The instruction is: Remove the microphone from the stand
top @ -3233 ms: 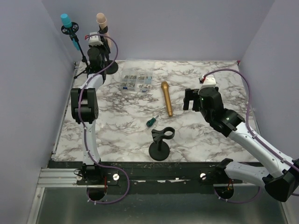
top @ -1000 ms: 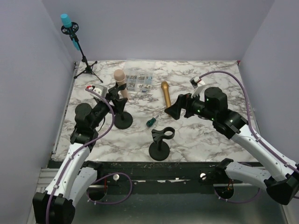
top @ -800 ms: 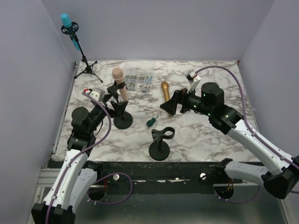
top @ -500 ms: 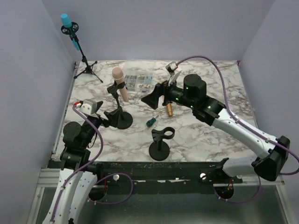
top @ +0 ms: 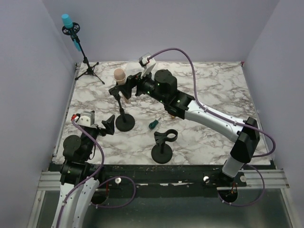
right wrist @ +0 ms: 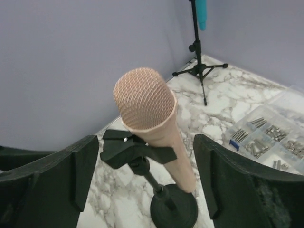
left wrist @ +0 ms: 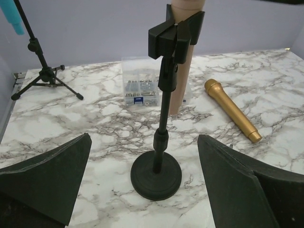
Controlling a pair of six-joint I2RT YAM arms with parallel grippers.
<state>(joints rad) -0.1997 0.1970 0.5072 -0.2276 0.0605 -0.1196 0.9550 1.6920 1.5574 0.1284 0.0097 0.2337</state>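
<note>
A beige microphone [right wrist: 145,102] with a mesh head sits tilted in the clip of a black stand [left wrist: 161,118] on a round base [top: 125,123]. My right gripper [right wrist: 147,180] is open. Its jaws stand on either side of the microphone's body just below the head, with a gap on each side. In the top view that right gripper [top: 129,87] reaches in from the right at the microphone [top: 119,76]. My left gripper [left wrist: 142,190] is open and empty, well above the table and just in front of the stand, drawn back from it.
A second, empty black stand [top: 163,145] stands near the front middle. A green screwdriver [top: 152,124] lies beside it. A gold microphone [left wrist: 231,110] lies flat right of the stand, behind it a clear box of screws [left wrist: 142,88]. A tripod with a blue microphone [top: 71,28] stands back left.
My right arm swung left across the table until its jaws flank the beige microphone, and they have narrowed a little. My left gripper opened, left the stand and drew back toward the near edge.
</note>
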